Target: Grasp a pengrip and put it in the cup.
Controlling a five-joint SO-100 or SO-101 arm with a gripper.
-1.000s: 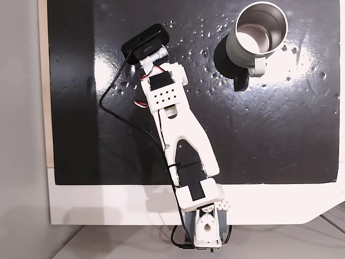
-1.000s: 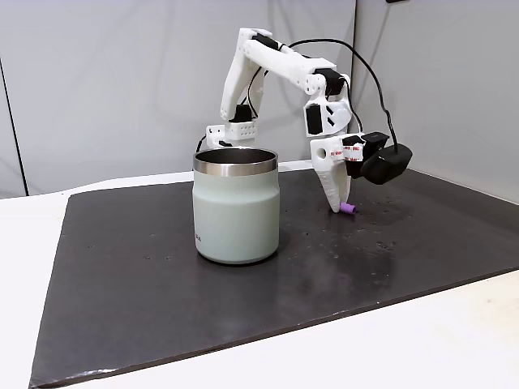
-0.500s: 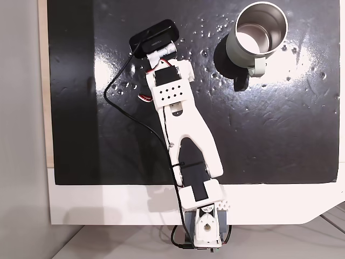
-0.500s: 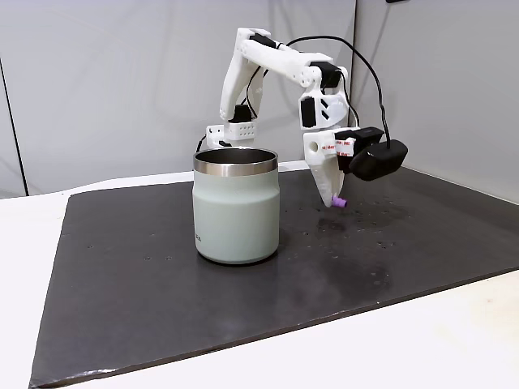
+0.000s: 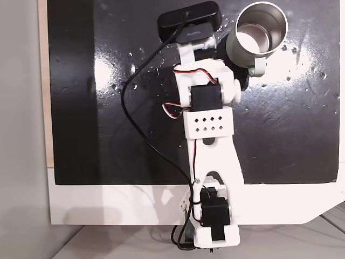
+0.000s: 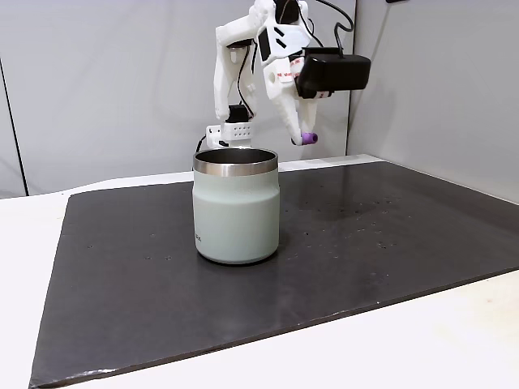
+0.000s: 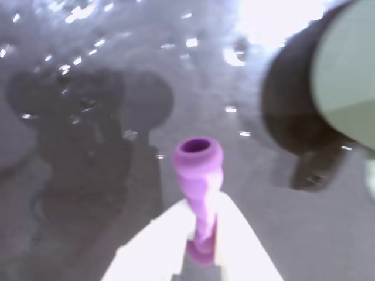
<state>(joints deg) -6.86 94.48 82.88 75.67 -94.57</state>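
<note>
Carrying the pengrip (image 7: pixel 199 175) pinched between closed jaws, the gripper (image 6: pixel 306 138) has risen from mat level a second ago to above rim height, so the grasp held through the lift. The cup (image 6: pixel 236 207) sits below and to the left of the jaws in the side fixed view. Wrist view is blurred, but the pengrip appears to protrude well past the fingertips; transport over the cup opening remains.

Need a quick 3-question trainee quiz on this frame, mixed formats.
1. True or false: the pengrip lies on the black mat.
2. The hand is: A) open, B) shut on the pengrip, C) inside the cup.
3. In the side fixed view, is the pengrip above or below the rim of the cup?

Key: 1 false, it is held in the air. 2 B. 3 above, and to the right of the cup.
</note>
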